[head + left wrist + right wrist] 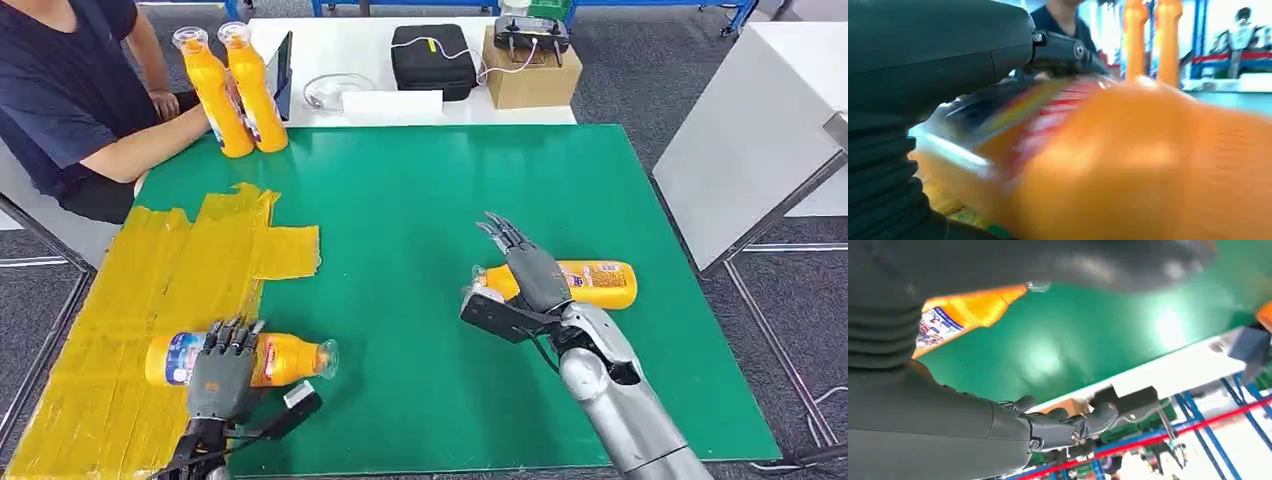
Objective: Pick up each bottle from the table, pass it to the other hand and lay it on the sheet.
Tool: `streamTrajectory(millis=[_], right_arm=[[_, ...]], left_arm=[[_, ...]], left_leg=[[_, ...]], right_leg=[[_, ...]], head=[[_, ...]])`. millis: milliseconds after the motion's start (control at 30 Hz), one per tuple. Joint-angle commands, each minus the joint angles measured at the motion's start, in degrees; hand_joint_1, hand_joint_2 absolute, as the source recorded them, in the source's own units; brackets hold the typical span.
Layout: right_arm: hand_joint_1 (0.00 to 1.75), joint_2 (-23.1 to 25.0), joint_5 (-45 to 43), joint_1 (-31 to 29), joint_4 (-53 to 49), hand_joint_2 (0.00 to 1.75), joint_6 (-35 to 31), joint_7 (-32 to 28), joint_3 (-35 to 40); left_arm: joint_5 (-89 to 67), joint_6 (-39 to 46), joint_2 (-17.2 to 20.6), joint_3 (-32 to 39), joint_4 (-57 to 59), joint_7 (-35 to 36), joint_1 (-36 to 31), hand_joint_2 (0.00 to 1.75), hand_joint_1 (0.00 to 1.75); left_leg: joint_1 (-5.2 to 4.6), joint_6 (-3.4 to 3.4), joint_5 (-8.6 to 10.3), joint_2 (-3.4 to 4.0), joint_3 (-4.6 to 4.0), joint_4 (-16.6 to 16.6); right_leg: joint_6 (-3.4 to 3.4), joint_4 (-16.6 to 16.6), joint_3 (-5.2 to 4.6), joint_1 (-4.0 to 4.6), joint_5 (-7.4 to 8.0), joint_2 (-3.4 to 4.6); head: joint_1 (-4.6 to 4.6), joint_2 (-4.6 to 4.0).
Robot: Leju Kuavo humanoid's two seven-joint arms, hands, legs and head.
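Grey carpet (640, 80) is showing around the green table (450, 200). A white table (330, 50) is standing at the far side, carrying a black case (432, 60) and a cardboard box (530, 75). Another white table (750, 130) is sitting at the right. Blue frames (650, 8) are running along the far edge.

the left hand (222, 368) covers the middle of a bottle (290, 359), which blurs up close.

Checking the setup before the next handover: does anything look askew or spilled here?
No spill or damage shows. The yellow sheet is a ragged, uneven patchwork, and the bottle under the left hand lies half off its edge, neck on the green mat.
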Motion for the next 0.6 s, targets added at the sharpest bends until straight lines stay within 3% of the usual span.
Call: streamTrajectory(millis=[33,167,333,600], right_arm=[[0.0,-3.46,0.79,-7.73,15.2,1.75,4.08,2.78,4.23],[0.0,-6.12,0.62,-8.46,18.39,1.75,4.74,2.72,4.1],[0.0,-6.92,4.25,-6.4,17.34,1.75,-0.2,5.08,-0.29],[0.0,-7.84,7.69,-6.18,20.18,1.75,0.5,5.55,-7.16]], left_arm=[[13.36,-4.19,3.74,0.09,2.01,-6.13,-1.21,0.0,0.0],[24.24,-7.7,3.84,4.29,-2.95,-12.12,0.02,0.0,0.0],[38.08,-12.26,-0.19,12.37,-10.88,-21.66,2.66,0.0,0.0],[47.52,-17.91,-4.62,18.55,-17.53,-27.66,2.83,0.0,0.0]], left_leg=[[-0.01,0.03,0.07,0.17,0.13,-0.06],[0.0,0.04,0.08,0.06,0.09,0.01],[0.02,0.05,0.04,0.06,0.1,0.02],[-0.01,0.05,0.04,-0.06,-0.02,0.06]], right_leg=[[-0.11,-0.05,0.05,0.01,0.11,0.1],[-0.08,0.01,0.07,0.0,0.06,0.01],[-0.12,0.0,0.09,0.02,0.03,-0.01],[-0.05,0.01,-0.03,0.02,0.02,-0.09]], head=[[-0.02,0.0],[0.0,0.0],[0.0,0.0],[-0.02,0.0]])
